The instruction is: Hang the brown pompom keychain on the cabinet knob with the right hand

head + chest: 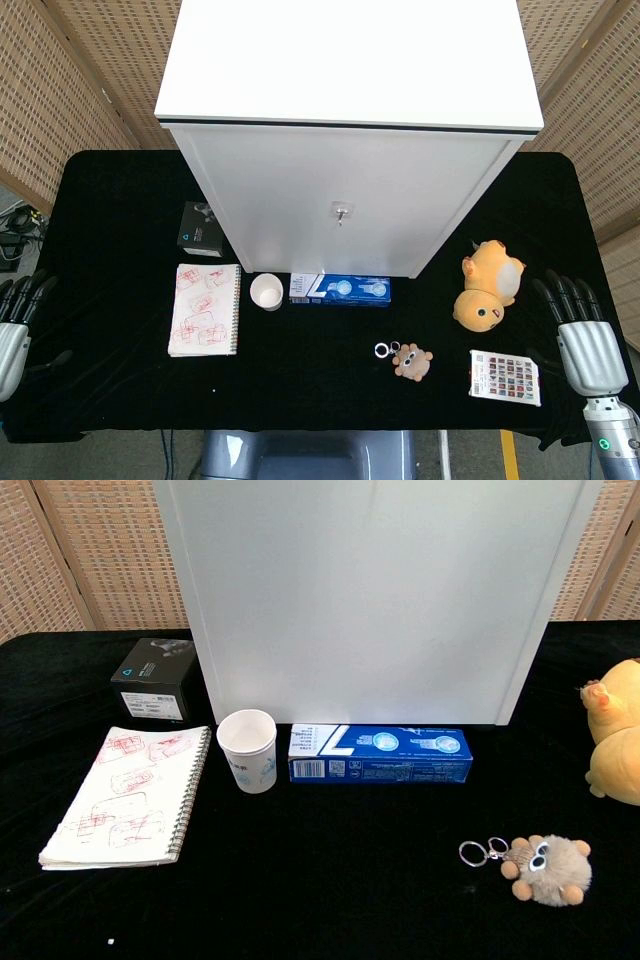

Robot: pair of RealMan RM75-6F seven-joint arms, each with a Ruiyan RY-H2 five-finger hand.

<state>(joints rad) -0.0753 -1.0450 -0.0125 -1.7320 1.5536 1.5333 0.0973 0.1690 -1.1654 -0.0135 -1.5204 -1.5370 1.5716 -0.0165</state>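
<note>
The brown pompom keychain (411,361) lies on the black table in front of the cabinet, its metal rings (385,349) to its left; the chest view shows the pompom keychain (548,868) at lower right. A small metal knob (342,212) sits on the white cabinet's (340,200) front face; the chest view does not show the knob. My right hand (582,335) hovers at the table's right edge, fingers extended, holding nothing, well right of the keychain. At the far left edge my left hand (14,318) hovers with nothing in it.
A yellow plush toy (488,285) sits between the keychain and my right hand, with a printed card (504,377) in front of it. A blue box (340,289), paper cup (267,292), spiral notebook (206,309) and black box (201,229) lie along the cabinet's front.
</note>
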